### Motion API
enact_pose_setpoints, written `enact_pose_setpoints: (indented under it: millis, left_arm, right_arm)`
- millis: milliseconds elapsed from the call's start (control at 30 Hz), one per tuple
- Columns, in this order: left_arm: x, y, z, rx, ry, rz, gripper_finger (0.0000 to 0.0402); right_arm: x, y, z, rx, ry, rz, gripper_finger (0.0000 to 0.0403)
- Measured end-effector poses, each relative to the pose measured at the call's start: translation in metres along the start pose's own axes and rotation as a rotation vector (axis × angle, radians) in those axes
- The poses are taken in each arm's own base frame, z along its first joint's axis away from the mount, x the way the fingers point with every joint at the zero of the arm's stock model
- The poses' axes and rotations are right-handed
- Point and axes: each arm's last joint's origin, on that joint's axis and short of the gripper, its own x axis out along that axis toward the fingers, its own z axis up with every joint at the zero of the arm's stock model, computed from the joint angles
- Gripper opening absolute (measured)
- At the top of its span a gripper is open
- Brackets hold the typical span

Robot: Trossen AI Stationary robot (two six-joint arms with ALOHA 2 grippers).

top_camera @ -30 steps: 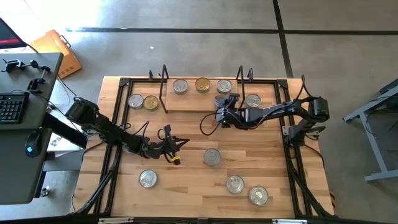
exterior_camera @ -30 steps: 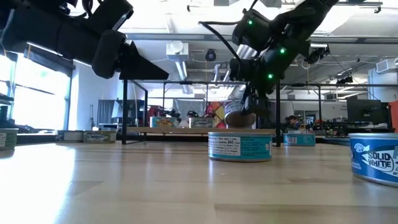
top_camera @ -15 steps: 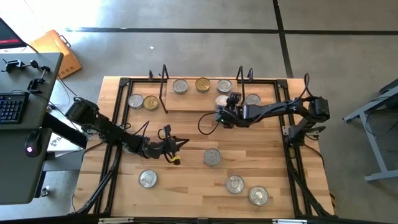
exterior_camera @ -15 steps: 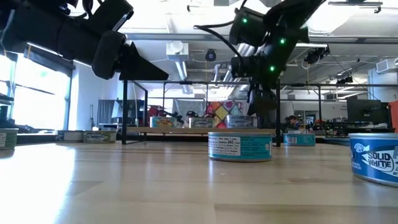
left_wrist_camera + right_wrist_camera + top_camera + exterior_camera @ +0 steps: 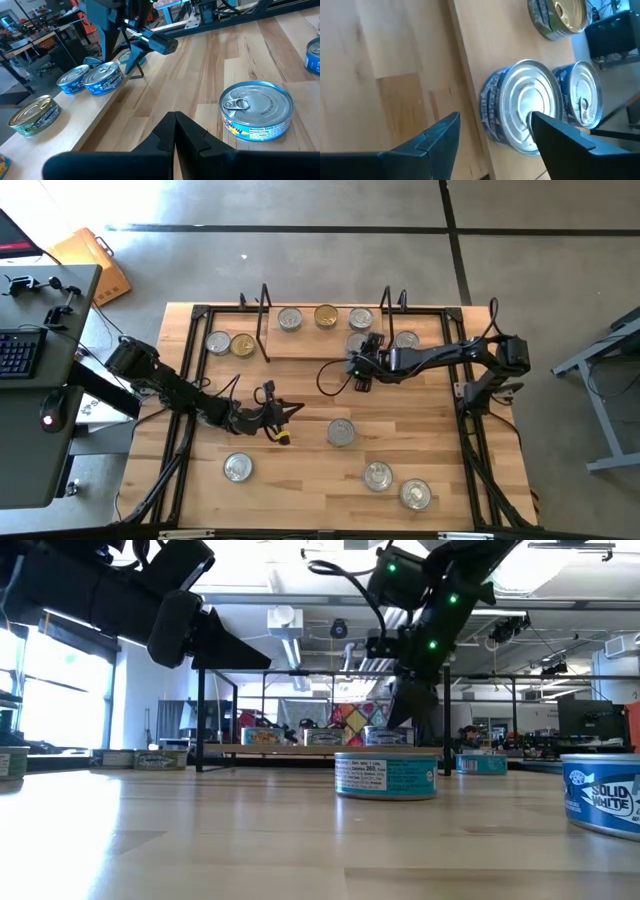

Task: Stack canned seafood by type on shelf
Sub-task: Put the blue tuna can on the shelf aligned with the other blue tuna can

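Observation:
The shelf [image 5: 300,345] stands at the table's far side. Its board carries silver-topped tins [image 5: 290,318] [image 5: 361,318], a gold-topped tin [image 5: 326,315] and, at the near right edge, another silver tin [image 5: 357,340] [image 5: 520,112]. My right gripper [image 5: 362,366] [image 5: 494,117] hangs open just on the near side of that tin and above it, touching nothing. My left gripper [image 5: 293,409] [image 5: 175,120] is shut and empty at the table's middle left, pointing at a loose tin [image 5: 341,432] [image 5: 256,110].
Two tins [image 5: 217,341] [image 5: 243,345] sit on the table left of the shelf and one [image 5: 406,340] right of it. Loose tins lie near the front: [image 5: 237,468], [image 5: 377,475], [image 5: 415,494]. The shelf's black wire end frames [image 5: 264,320] rise on both sides.
My right gripper has set the silver tin down on the shelf's near right edge and let go. It has then drawn back a little toward the table's near edge and tipped further downward. The tin stays upright on the board.

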Motion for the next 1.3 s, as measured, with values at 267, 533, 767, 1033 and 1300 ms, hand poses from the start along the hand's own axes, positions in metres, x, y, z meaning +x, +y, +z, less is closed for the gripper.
enact_pose_setpoints:
  millis: [267,533,767,1033,1300]
  left_arm:
    - [0.000,0.000,0.000,-0.003,0.000,0.000,0.0000]
    - [0.000,0.000,0.000,-0.003,0.000,0.000,0.0000]
    - [0.000,0.000,0.000,-0.003,0.000,0.000,0.0000]
    - [0.000,0.000,0.000,-0.007,0.000,0.000,0.0000]
    - [0.000,0.000,0.000,-0.008,0.000,0.000,0.0000]
  right_arm:
    - [0.006,-0.011,-0.002,0.029,0.024,-0.080,0.0213]
    - [0.006,-0.016,-0.005,0.076,0.062,-0.182,0.0210]
    - [0.002,-0.001,-0.003,0.016,0.021,0.036,0.0210]
    - [0.007,-0.012,-0.005,0.028,0.046,-0.035,0.0210]
    - [0.011,-0.023,-0.011,0.034,0.113,-0.175,0.0210]
